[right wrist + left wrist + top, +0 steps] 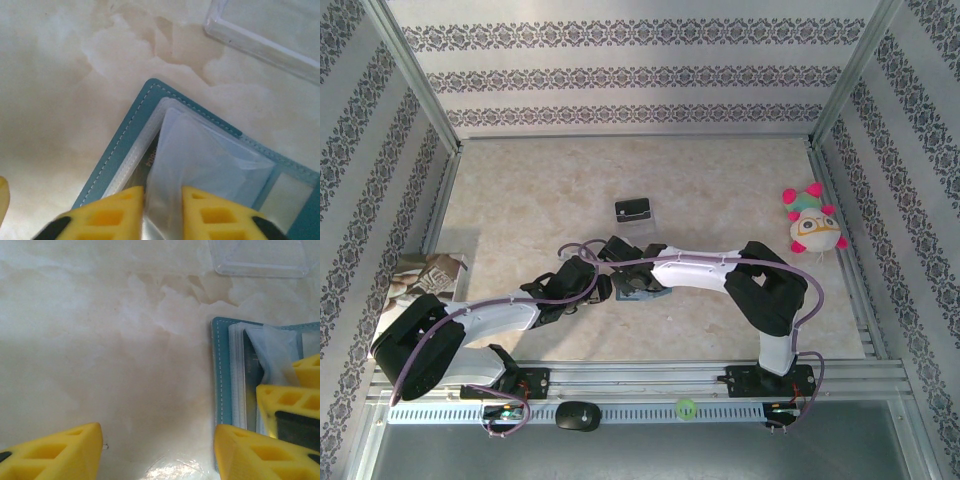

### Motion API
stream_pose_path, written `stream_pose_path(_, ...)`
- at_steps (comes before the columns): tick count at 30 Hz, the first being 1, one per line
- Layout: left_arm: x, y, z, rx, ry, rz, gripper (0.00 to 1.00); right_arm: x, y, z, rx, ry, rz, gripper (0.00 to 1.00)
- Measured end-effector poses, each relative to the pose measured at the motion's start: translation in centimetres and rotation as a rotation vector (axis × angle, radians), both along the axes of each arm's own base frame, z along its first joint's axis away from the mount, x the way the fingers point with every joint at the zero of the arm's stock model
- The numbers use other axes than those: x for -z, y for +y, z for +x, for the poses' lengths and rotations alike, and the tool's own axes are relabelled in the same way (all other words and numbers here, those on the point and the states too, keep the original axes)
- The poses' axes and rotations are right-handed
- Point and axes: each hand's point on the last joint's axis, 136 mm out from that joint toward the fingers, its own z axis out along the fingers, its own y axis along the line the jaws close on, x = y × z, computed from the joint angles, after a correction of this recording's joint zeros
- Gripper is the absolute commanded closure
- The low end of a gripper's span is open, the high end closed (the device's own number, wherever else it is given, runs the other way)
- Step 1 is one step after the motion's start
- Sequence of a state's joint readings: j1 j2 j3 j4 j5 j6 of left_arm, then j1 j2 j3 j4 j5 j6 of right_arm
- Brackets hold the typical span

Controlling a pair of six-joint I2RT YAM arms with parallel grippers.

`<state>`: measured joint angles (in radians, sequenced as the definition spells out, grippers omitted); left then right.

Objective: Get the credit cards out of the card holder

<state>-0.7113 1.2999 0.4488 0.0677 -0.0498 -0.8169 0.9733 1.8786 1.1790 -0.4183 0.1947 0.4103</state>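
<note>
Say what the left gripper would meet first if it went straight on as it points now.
Probably the bare table between the left gripper's open fingers. Its right finger is over the card holder's edge and might touch that first; depth unclear.

From above, the arms [695, 268] cover most of the card holder [642, 289]. In the right wrist view it runs off the bottom and right edges. The print [148, 161] beside the clear sleeve [200, 160] between the right gripper's closing fingers is unreadable, and the clear plastic stand [270, 30] is cropped.

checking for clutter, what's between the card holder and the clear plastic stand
Nothing: just a bare strip of table separates the card holder from the clear stand, seen in the left wrist view.
</note>
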Motion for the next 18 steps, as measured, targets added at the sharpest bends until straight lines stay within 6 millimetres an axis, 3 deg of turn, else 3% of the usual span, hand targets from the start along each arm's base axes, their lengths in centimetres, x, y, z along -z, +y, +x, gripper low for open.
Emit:
stream_pose_path(6, -0.2, -1.0, 0.1, 0.028, -0.006, -0.045, 0.38, -0.1, 0.0, 0.1, -0.026, -0.019, 0.01, 1.0)
stream_pose_path(18, 0.9, -2.6, 0.6, 0.061, 0.015, -0.077, 0.4, -0.7, -0.5, -0.6, -0.016, 0.079, 0.257, 1.0)
